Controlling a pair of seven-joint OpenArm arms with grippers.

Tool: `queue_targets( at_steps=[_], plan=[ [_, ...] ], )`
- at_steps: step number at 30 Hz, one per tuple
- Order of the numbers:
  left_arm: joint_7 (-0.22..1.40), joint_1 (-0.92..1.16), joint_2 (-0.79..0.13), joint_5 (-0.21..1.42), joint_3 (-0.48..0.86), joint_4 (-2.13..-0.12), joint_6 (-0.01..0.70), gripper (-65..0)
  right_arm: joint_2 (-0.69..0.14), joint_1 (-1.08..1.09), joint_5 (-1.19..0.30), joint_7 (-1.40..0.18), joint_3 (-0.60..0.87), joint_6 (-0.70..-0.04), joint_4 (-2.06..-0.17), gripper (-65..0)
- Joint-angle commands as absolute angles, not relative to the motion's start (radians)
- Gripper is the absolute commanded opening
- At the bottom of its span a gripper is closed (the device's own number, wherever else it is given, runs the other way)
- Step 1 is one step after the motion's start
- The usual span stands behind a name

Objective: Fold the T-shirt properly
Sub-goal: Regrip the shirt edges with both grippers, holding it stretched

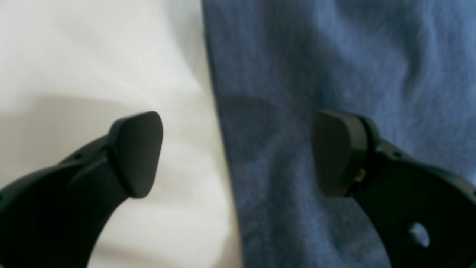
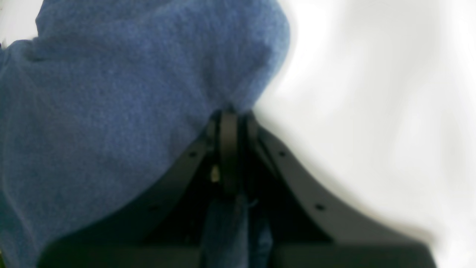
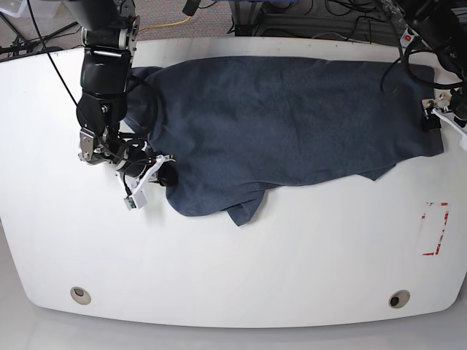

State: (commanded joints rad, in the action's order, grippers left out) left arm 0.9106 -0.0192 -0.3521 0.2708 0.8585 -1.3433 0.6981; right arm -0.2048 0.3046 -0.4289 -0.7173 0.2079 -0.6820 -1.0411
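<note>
The slate-blue T-shirt point(image 3: 292, 124) lies spread across the back half of the white table point(image 3: 241, 270), with a rumpled flap at its front left point(image 3: 244, 211). No lettering shows. My right gripper point(image 3: 164, 177) is at the shirt's left front edge; in the right wrist view the right gripper point(image 2: 228, 117) is shut on a fold of the T-shirt point(image 2: 111, 93), cloth bunched above the fingers. My left gripper point(image 3: 435, 117) is at the shirt's right edge. In the left wrist view the left gripper point(image 1: 236, 152) stands open, straddling the edge of the T-shirt point(image 1: 334, 56), one finger over table, the other over cloth.
A red-outlined rectangle point(image 3: 436, 228) is marked on the table at the right. Two round holes point(image 3: 81, 294) point(image 3: 398, 299) sit near the front edge. Cables point(image 3: 314, 11) and floor lie beyond the back edge.
</note>
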Motion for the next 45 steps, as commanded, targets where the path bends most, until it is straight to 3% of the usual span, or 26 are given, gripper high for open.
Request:
queue_targets(
  at_steps=[5, 13, 37, 39, 41, 43, 45],
  plan=[
    [0.911, -0.025, -0.352, 0.271, 0.854, -1.33, 0.698, -5.8, -0.205, 0.305, -0.429, -0.717, 0.208, -0.682, -1.041, -65.0],
    [0.909, -0.134, -0.387, 0.266, 0.854, -1.15, 0.698, -5.8, -0.203, 0.305, -0.429, -0.717, 0.208, -0.682, -1.041, -65.0],
    [0.905, -0.213, -0.392, 0.263, 0.852, -1.061, 0.698, -6.4, -0.203, 0.305, -0.43, -0.717, 0.211, -0.682, -1.041, -65.0],
    [0.905, -0.213, -0.392, 0.263, 0.852, -1.061, 0.698, -12.8, -0.202, 0.305, -0.43, -0.717, 0.211, -0.682, -1.04, -65.0],
    [0.905, -0.213, -0.39, 0.263, 0.852, -1.061, 0.698, -24.9, -0.189, 0.305, -0.43, -0.717, 0.214, -0.682, -1.04, -65.0],
    [0.897, -0.213, -0.387, 0.263, 0.852, -1.061, 0.698, -32.9, -0.188, 0.305, -0.43, -0.717, 0.214, -0.682, -1.04, -65.0],
    [0.872, -0.213, -0.386, 0.263, 0.852, -1.061, 0.698, -32.2, -0.186, 0.305, -0.43, -0.717, 0.214, -0.682, -1.04, -65.0]
  ],
)
